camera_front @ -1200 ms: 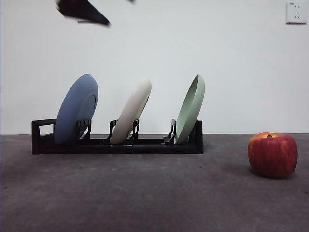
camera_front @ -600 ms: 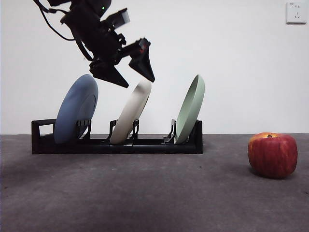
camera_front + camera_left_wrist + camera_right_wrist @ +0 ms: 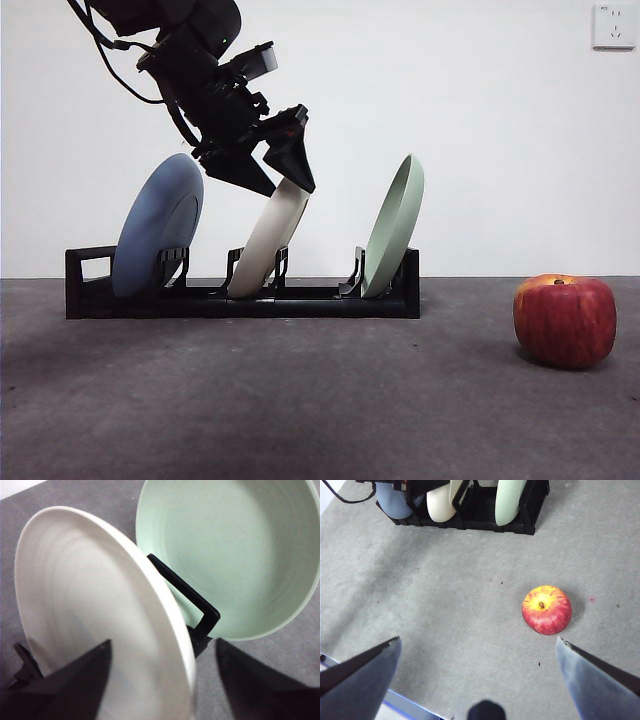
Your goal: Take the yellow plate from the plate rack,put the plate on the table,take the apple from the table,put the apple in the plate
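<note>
Lowered since the earlier frame, the left hand (image 3: 268,172) is spread astride the yellow plate (image 3: 270,235), whose upper rim is bracketed between its jaws in the rack (image 3: 240,300).

3 plates in rack (image 3: 240,300), apple (image 3: 564,321) on table (image 3: 320,410) to its right.

The left arm's black two-jawed gripper (image 3: 283,178) is reaching down from the upper left of the front view, its wrist tilted and its cables trailing behind, with its jaws spread wide, one on each side of the upper rim of the cream round plate (image 3: 95,610). The right arm's black two-jawed gripper (image 3: 477,655) is hanging high over the table with its jaws wide apart, gripping nothing.
</note>
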{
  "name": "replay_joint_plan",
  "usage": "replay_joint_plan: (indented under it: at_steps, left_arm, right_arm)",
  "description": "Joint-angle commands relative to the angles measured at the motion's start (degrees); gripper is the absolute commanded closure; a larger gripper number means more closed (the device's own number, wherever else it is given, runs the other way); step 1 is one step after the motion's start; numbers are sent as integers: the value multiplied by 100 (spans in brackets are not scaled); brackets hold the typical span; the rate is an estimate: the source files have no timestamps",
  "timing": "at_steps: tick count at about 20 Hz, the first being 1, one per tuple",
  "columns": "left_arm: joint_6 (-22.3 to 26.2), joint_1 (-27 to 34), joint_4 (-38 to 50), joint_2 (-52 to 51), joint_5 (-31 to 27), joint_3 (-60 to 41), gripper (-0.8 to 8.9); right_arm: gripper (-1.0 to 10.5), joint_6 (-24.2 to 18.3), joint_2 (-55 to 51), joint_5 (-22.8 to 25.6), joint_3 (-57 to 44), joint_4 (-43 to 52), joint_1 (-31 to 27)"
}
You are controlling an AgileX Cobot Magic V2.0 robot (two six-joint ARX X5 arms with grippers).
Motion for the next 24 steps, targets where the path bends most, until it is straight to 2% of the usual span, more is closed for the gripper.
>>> replay_joint_plan:
  at_steps: [1,5,6,7,9,15,24]
  left_arm:
    - [-90,-20,-13,94,79,24,759]
    - [-131,-17,-50,94,586,24,761]
    - [-142,-17,-66,92,608,24,763]
    - [-149,-17,-92,92,612,24,819]
    - [-205,-17,-133,92,627,24,822]
    - [-680,13,-129,20,984,26,822]
    - [-931,24,-149,-946,1233,26,822]
  right_arm:
    - [383,-55,0,-20,15,26,7]
    - [383,-61,0,-20,15,39,7]
    - [383,-61,0,-20,15,57,7]
    - [383,-61,0,-20,15,59,7]
    - [384,-59,0,-20,15,57,7]
    - [384,-61,2,-20,15,57,7]
    - [384,-61,4,-20,15,61,7]
